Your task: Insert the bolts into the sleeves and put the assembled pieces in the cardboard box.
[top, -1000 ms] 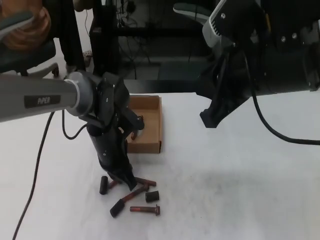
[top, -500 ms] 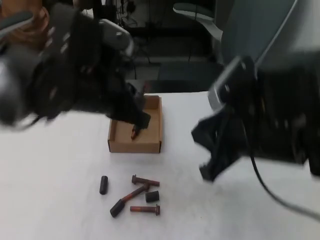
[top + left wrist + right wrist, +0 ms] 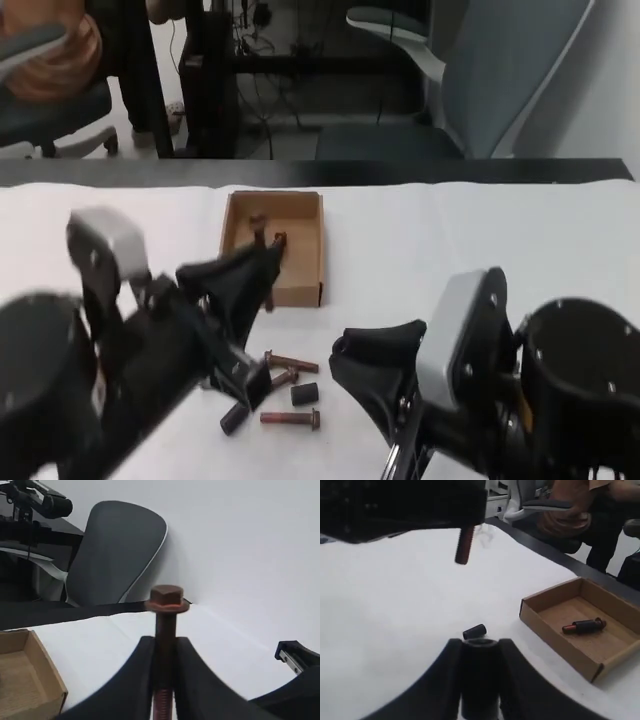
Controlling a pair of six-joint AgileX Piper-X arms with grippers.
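Observation:
My left gripper [image 3: 164,641] is shut on a copper bolt [image 3: 166,611], which stands between the fingers with its hex head up. My right gripper [image 3: 479,645] is shut on a black sleeve [image 3: 480,677]. In the right wrist view the bolt's threaded end [image 3: 463,545] hangs from the dark left gripper, above and beyond the sleeve, apart from it. In the high view both arms loom at the near edge, the left gripper [image 3: 250,275] and the right gripper [image 3: 375,365]. The cardboard box [image 3: 300,292] stands behind them and holds an assembled piece [image 3: 584,625].
Loose parts lie on the white bench between the arms: a bolt [image 3: 291,362], another bolt [image 3: 290,418], a black sleeve [image 3: 305,393] and a sleeve with a bolt in it [image 3: 236,418]. Office chairs stand beyond the bench's far edge.
The left gripper has risen from the pile of parts and swung to the near left. The right arm has come down from the far right to the near right.

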